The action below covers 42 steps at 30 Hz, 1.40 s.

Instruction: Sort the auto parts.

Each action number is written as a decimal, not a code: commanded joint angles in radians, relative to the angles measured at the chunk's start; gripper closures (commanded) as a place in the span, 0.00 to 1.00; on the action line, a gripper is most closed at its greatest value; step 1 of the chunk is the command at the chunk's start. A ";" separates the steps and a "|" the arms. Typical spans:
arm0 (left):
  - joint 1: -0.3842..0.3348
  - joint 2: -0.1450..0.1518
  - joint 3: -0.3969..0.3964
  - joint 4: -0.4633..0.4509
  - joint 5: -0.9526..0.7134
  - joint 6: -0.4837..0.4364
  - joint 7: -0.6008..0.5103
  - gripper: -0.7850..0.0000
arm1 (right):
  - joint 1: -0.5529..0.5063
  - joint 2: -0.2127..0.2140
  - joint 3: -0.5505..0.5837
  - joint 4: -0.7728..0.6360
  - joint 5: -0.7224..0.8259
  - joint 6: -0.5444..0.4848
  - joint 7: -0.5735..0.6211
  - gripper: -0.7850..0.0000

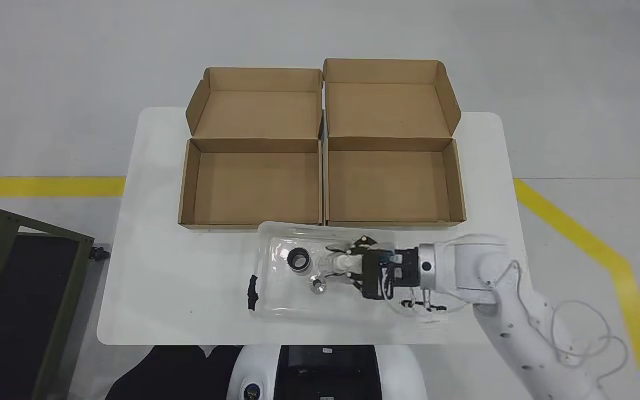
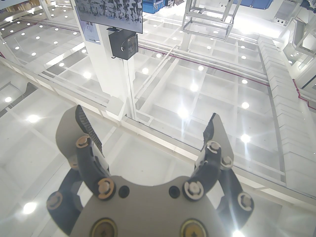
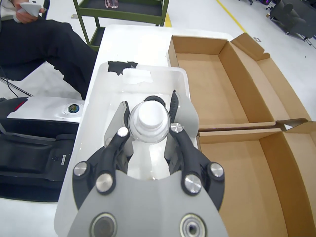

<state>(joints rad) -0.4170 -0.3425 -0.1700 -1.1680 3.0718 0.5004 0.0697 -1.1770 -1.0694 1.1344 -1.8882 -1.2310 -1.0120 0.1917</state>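
Note:
A clear plastic tray (image 1: 270,240) lies at the table's front edge and holds the auto parts. My right gripper (image 1: 347,268) is held well above it, shut on a white-and-clear round part (image 3: 150,122) held between both fingers. Just beyond that part lies a black ring (image 3: 154,99), in the tray (image 3: 98,94). In the top view the black ring (image 1: 299,261) and a small metal part (image 1: 320,287) lie ahead of the fingertips. My left gripper (image 2: 145,124) points up at the ceiling, open, with nothing between its fingers.
Two open cardboard boxes stand side by side behind the tray, the left box (image 1: 250,187) and the right box (image 1: 395,185), both bare inside. Their lids fold back toward the far edge. Black tape (image 1: 252,293) marks the tray's left end.

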 commanded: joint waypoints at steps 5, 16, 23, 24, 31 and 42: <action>0.000 0.000 0.000 0.000 0.000 0.000 0.000 0.00 | 0.036 -0.001 0.028 -0.003 0.049 0.016 -0.083 1.00; 0.000 0.000 0.000 0.000 0.000 0.000 0.000 0.00 | 0.070 0.006 0.096 -0.017 0.147 0.000 -0.210 1.00; 0.000 0.000 0.000 0.000 0.000 0.000 0.000 0.00 | 0.100 0.018 0.106 -0.018 0.219 0.000 -0.277 1.00; 0.000 0.000 0.000 0.000 0.000 0.000 0.000 0.00 | 0.102 0.020 0.109 -0.024 0.231 0.000 -0.294 1.00; 0.000 0.000 0.000 0.000 0.000 0.000 0.000 0.00 | 0.121 0.042 0.138 -0.027 0.257 0.000 -0.360 1.00; 0.000 0.000 0.000 0.000 0.000 0.000 0.000 0.00 | 0.098 0.056 0.223 -0.070 0.235 0.000 -0.446 1.00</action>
<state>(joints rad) -0.4170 -0.3425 -0.1700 -1.1680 3.0718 0.5004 0.0697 -1.0764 -1.0140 1.3522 -1.9538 -0.9924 -1.0123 -0.2491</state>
